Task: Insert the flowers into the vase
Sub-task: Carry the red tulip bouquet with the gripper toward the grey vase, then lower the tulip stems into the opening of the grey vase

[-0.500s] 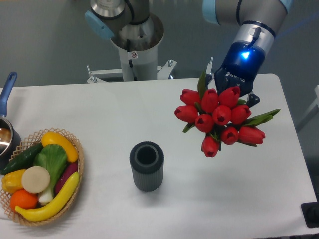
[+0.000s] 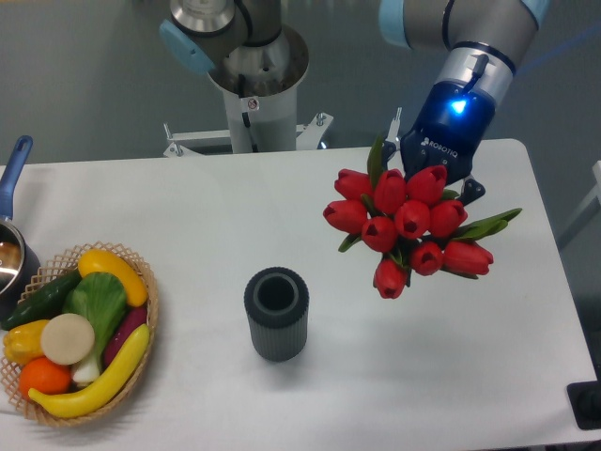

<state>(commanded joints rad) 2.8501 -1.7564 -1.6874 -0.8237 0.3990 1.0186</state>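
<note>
The flowers (image 2: pixel 404 225), a bunch of red tulip buds with green leaves, hang above the table's right side. My gripper (image 2: pixel 434 178) is shut on the bunch from behind; the buds hide its fingertips. The vase (image 2: pixel 276 313), dark grey and ribbed with a round open mouth, stands upright in the middle of the table, to the lower left of the bunch and apart from it.
A wicker basket (image 2: pixel 146 282) of toy fruit and vegetables sits at the left edge. A pot with a blue handle (image 2: pixel 16 164) pokes in at far left. The robot base (image 2: pixel 254 75) stands behind the table. A dark object (image 2: pixel 587 404) sits at the lower right corner.
The gripper and the flowers have barely moved. The vase has not moved.
</note>
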